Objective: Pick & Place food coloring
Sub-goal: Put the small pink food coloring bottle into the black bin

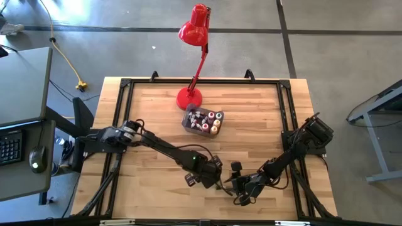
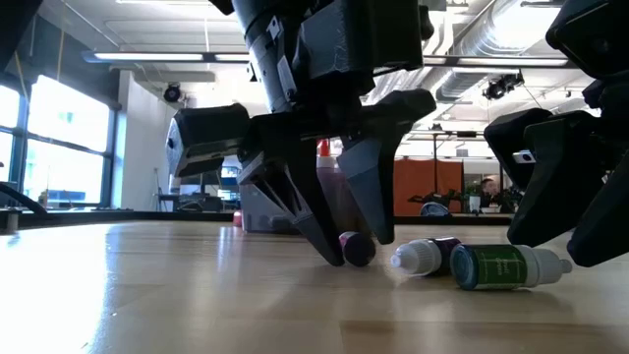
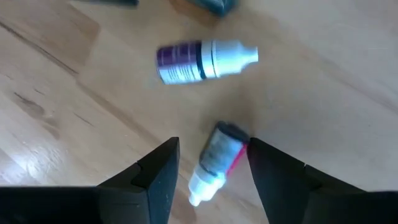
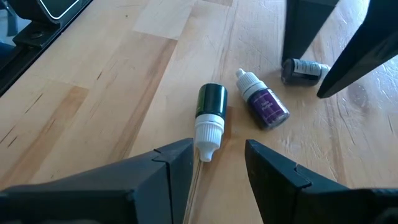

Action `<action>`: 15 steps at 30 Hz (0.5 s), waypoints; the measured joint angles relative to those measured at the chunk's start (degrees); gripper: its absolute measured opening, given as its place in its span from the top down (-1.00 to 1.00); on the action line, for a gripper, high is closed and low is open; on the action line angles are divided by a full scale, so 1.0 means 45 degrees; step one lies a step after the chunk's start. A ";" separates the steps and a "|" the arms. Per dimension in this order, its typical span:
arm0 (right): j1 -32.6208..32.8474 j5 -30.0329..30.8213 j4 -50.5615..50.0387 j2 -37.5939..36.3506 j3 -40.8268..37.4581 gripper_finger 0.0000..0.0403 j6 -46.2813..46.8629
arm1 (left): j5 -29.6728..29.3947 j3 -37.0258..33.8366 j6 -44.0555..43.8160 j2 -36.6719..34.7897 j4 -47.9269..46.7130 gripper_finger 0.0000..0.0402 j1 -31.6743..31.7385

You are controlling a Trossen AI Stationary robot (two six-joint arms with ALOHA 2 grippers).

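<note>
Bench [image 1: 151, 132] is carrying the grey tub [image 1: 202, 119] near its far edge. Left gripper [image 3: 211, 167], jaws spread, is straddling a lying food coloring bottle [image 3: 216, 158] by the near edge. Right gripper [image 4: 217, 163] is gaping over the green bottle [image 4: 211, 116]. Best closing squarely across the body.

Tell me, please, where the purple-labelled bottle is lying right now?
The purple-labelled bottle lies on the table's near edge, between the green-labelled bottle and the bottle straddled by the left end effector.
</note>
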 joint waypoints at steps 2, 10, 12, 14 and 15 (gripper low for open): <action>0.0000 0.0000 0.0000 0.0000 0.0000 0.31 0.0000 | 0.0104 0.0226 -0.0010 0.0019 -0.0589 0.10 0.0120; 0.0000 0.0000 0.0002 0.0000 0.0000 0.31 0.0000 | 0.1156 0.0427 -0.0503 0.0049 -0.1154 0.38 0.0495; 0.0000 0.0000 0.0000 0.0000 0.0000 0.31 0.0000 | 0.1161 0.0427 -0.0695 0.0049 -0.1134 0.41 0.0495; -0.0004 0.0000 0.0000 0.0000 0.0000 0.31 0.0000 | 0.1168 0.0427 -0.0938 0.0049 -0.1103 0.41 0.0486; 0.0000 0.0000 0.0000 0.0000 0.0000 0.31 0.0000 | 0.1187 0.0427 -0.1108 0.0049 -0.1093 0.42 0.0486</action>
